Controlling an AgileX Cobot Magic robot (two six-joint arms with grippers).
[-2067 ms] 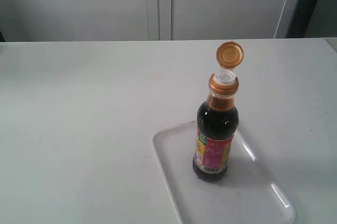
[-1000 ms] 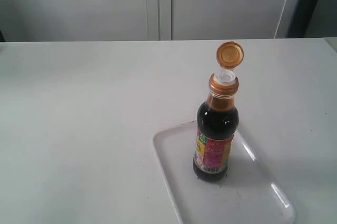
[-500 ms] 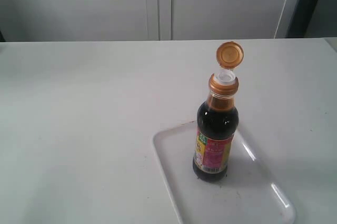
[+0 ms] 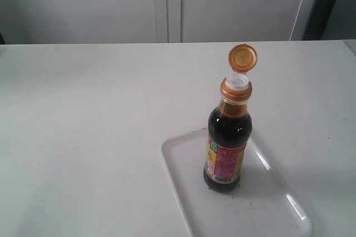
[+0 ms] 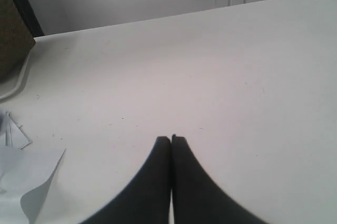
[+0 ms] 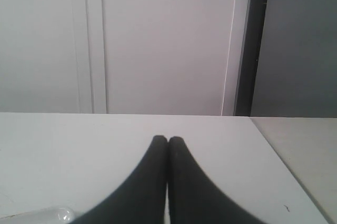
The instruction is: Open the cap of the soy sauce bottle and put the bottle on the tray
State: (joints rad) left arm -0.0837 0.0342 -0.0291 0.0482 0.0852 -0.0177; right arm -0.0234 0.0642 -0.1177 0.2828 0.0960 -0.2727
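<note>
Nothing differs from the earlier exterior pictures: no object shifts and no arm enters that view.

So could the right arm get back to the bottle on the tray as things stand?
Probably yes. The bottle stands upright on the tray with open table around it, and nothing crowds it. The right gripper is shut and empty, so it would need to open first.

You see the soy sauce bottle (image 4: 227, 131), clear and glossy, with a ribbed plastic cap (image 4: 242, 58); the translucent plastic tray (image 4: 183, 184) shines on the matt white table (image 4: 89, 126).
</note>
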